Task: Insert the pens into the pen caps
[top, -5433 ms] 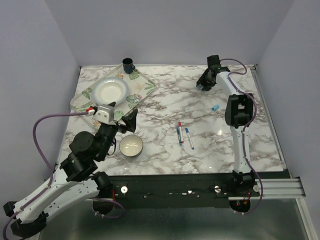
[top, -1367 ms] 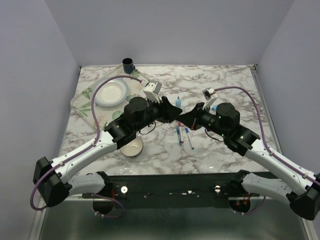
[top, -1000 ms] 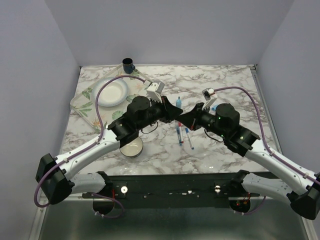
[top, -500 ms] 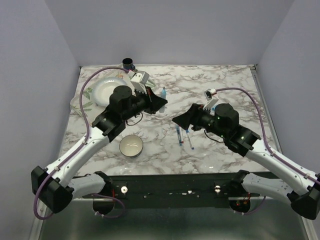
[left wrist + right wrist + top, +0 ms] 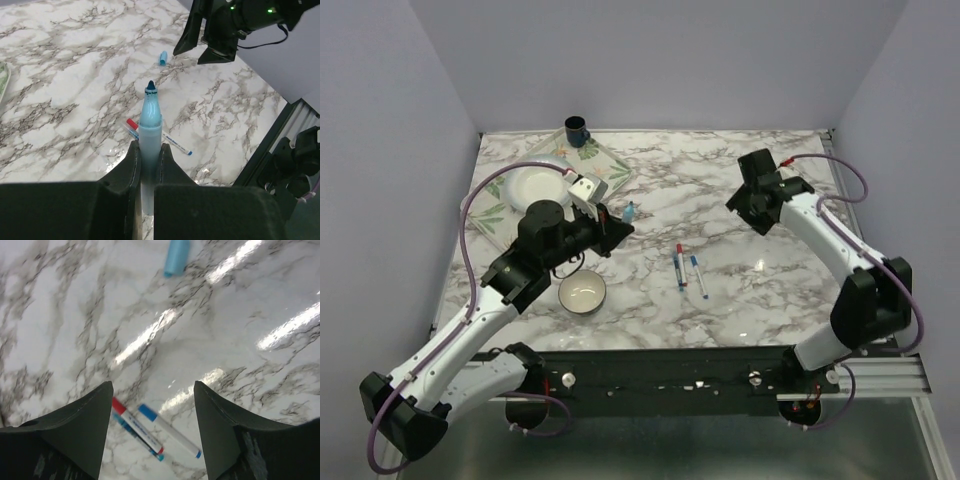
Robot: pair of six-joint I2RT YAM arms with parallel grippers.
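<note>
We see the left end effector (image 5: 148, 152) clenched around the barrel of the thick light blue pen (image 5: 150, 117), grasping it above the desk (image 5: 650, 170) with its uncapped dark tip pointing away from the wrist. From above, this end effector sits over the left-centre of the desk, beyond the small bowl (image 5: 582, 291) and just beside the patterned tray (image 5: 608, 168) that carries the white plate (image 5: 540, 183).

The right end effector (image 5: 152, 386) is released, its two fingers (image 5: 82, 435) spread wide with nothing between them, and it hangs over the right part of the desk. The light blue cap (image 5: 177, 256) lies flat on the marble just beyond those fingers.

The two thin white pens (image 5: 150, 432), one with a red end and one with a blue end, lie side by side near the desk's middle, between the two arms and untouched by either. We cannot make out any other loose caps.
</note>
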